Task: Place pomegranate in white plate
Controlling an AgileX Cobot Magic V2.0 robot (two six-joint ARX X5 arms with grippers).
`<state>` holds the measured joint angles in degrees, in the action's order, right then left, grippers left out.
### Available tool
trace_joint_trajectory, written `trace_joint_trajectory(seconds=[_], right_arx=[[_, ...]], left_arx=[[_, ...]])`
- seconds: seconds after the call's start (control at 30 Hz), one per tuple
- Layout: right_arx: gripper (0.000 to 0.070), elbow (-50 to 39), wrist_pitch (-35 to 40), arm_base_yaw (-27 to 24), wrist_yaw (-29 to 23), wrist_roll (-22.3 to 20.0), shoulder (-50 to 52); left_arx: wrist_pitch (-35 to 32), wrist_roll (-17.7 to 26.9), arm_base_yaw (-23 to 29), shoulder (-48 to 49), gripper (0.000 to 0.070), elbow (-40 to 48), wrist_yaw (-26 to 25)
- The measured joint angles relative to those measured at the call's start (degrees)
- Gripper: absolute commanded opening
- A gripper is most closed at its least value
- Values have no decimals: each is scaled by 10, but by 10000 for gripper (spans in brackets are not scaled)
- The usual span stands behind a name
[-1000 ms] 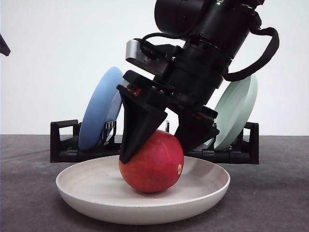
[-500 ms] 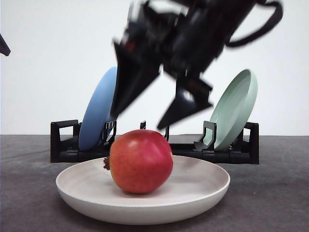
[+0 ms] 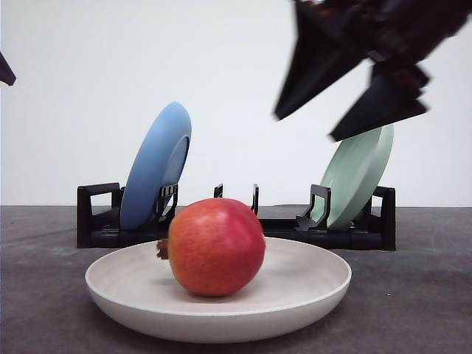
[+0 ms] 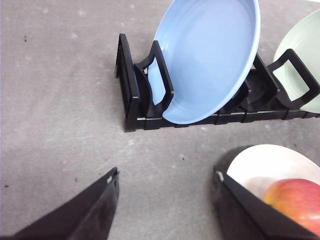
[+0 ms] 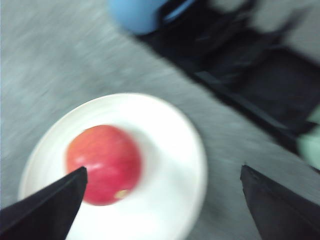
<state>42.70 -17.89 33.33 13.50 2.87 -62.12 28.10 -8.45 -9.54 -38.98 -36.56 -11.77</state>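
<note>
The red pomegranate [image 3: 216, 247] rests inside the white plate [image 3: 310, 295] at the front of the table, its dark crown nub pointing left. The right wrist view, blurred, has the pomegranate [image 5: 104, 163] lying in the plate [image 5: 170, 150] too. My right gripper [image 3: 306, 127] hangs open high at the upper right, well clear of the fruit, nothing between its fingers [image 5: 47, 207]. My left gripper [image 4: 165, 182] is open over bare table; past its right finger I see the plate [image 4: 260, 162] and the pomegranate [image 4: 297, 200].
A black dish rack [image 3: 99, 221] stands behind the plate, holding a blue plate [image 3: 156, 166] on the left and a pale green plate [image 3: 360, 173] on the right. A grey table surface [image 3: 413, 295] lies around the white plate.
My right gripper let go of the pomegranate, then rose up and to the right. The fruit rolled a little to the left in the plate and settled.
</note>
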Motion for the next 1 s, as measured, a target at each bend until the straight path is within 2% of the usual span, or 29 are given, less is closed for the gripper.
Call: trace_joint_trajectory(seconds=[0.33, 0.43, 0.6, 0.63, 0.67, 0.7, 0.73, 0.8, 1.0], right_arx=[[618, -99, -14, -123, 0, 26, 127], [618, -120, -18, -145, -1, 42, 156], [605, -131, -21, -150, 0, 67, 167], [578, -131, -21, -150, 0, 68, 168], [456, -131, -21, -150, -1, 69, 168], [285, -131, -20, -150, -2, 70, 168], [54, -131, -20, -150, -5, 71, 168], [14, -131, -17, -150, -16, 71, 168], [15, -131, -15, -150, -16, 71, 168]], left_arx=[[16, 0, 0, 0, 353, 0, 0], [19, 0, 0, 0, 353, 0, 0], [19, 0, 0, 0, 345, 0, 0], [20, 0, 0, 0, 331, 0, 0], [22, 0, 0, 0, 211, 0, 0], [23, 0, 0, 0, 103, 0, 0], [23, 0, 0, 0, 11, 0, 0], [24, -2, 0, 0, 19, 0, 0], [52, -2, 0, 3, 22, 0, 0]])
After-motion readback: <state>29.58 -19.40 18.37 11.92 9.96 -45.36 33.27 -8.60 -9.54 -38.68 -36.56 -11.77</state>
